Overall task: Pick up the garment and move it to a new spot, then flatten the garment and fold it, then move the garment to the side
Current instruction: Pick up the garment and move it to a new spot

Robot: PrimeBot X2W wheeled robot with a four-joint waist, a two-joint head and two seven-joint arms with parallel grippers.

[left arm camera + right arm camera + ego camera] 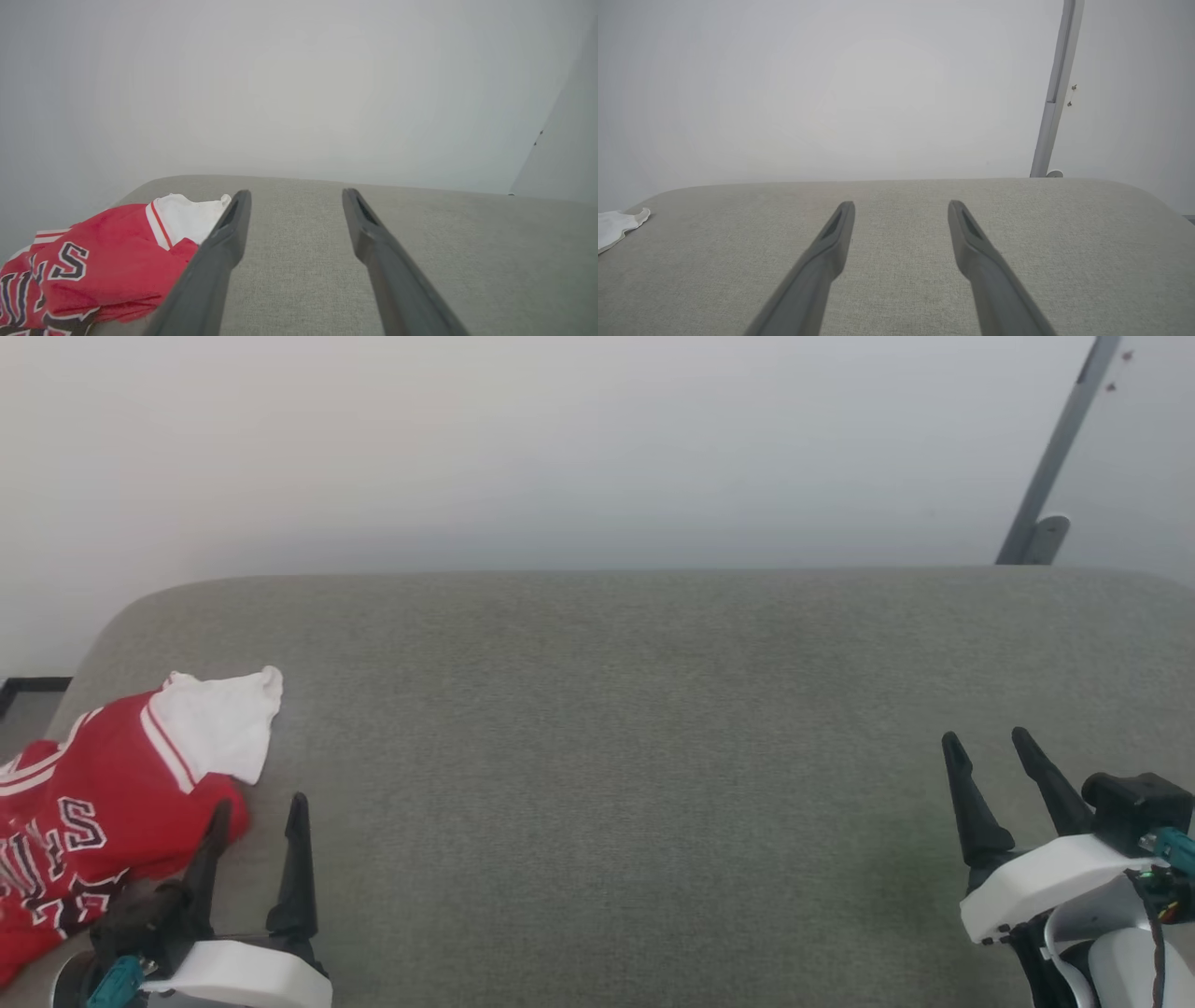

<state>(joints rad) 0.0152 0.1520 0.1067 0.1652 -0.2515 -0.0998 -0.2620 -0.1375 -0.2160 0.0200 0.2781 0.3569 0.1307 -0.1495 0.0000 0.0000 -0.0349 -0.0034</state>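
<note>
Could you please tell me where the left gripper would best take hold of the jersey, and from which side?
Probably the bunched red fold next to the white sleeve, at the jersey's right edge. It stands up off the cushion, so a finger could slip under. The open left gripper sits beside it, so come from the right, low along the cushion.

The garment [112, 793] lies bunched at the far left of the counter [607, 756], near the back corner. Just to its right sits the left end effector [260, 803], fingers spread, the left finger at the garment's edge. The right end effector [985, 737], also spread, sits at the counter's far right, well apart. A wall [560, 448] stands behind, with a pole [1055, 457] at the right rear.
</note>
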